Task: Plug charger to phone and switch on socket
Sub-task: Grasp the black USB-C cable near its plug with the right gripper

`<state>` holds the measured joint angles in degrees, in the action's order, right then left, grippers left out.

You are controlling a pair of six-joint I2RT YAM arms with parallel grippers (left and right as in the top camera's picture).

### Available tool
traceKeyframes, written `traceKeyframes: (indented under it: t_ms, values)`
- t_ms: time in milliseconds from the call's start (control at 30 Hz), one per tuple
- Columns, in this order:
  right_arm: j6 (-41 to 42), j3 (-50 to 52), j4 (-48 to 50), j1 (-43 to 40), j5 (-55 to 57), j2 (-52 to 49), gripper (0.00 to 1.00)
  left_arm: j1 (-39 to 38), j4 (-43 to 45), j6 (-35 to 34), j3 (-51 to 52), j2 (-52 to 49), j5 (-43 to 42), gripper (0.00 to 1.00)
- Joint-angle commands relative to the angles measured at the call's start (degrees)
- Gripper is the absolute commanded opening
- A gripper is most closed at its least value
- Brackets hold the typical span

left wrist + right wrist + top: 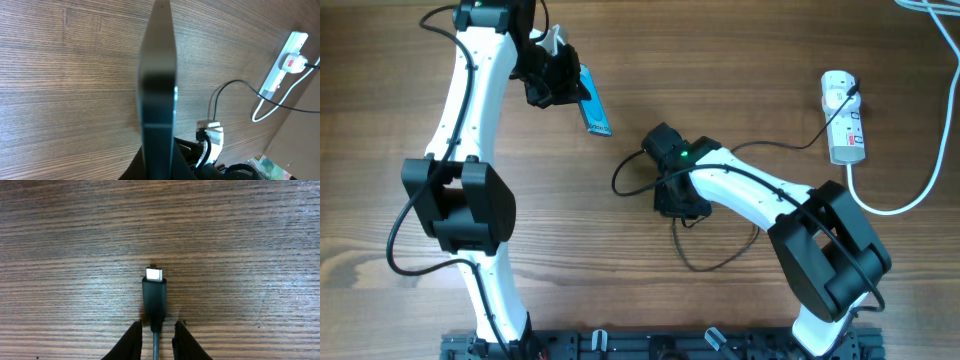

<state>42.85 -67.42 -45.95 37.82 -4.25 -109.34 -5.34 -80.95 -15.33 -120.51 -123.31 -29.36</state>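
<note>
Left gripper (554,82) clamps the flat teal-screened phone (595,110). Right gripper (156,326), nearly closed, straddles the thin black charger cable (154,294). Phone lies far-left of it, free end slanting nearer.

The table (720,60) is seen in brown wood with fine darker grain; the phone (595,110) is shown with a teal-blue screen and a dark edge; the charger (154,296) is black, tipped in silver; the socket (844,118) is white, marked in red; its cord (895,211) is white; the arms (470,90) are white with black joints.
</note>
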Motion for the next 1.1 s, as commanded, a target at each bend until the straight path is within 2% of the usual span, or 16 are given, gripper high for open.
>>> traceKeyframes:
  t_ms: [0,400,533,700,1067]
  values:
    - [0.8,0.4,0.1,0.3,1.7,-1.2,0.22,-0.1,-0.1,-0.1,-0.8,1.9,-0.3,0.04]
    - [1.2,0.4,0.8,1.8,1.9,-1.2,0.21,-0.1,-0.1,-0.2,-0.8,1.9,-0.3,0.04]
    - [3.8,0.4,-0.1,2.1,3.9,-1.2,0.18,-0.1,-0.1,-0.2,-0.8,1.9,-0.3,0.04]
    - [3.7,0.4,-0.1,2.1,5.9,-1.2,0.22,-0.1,-0.1,-0.2,-0.8,1.9,-0.3,0.04]
    - [2.3,0.4,0.3,2.1,5.3,-1.2,0.22,-0.1,-0.2,-0.2,-0.8,1.9,-0.3,0.04]
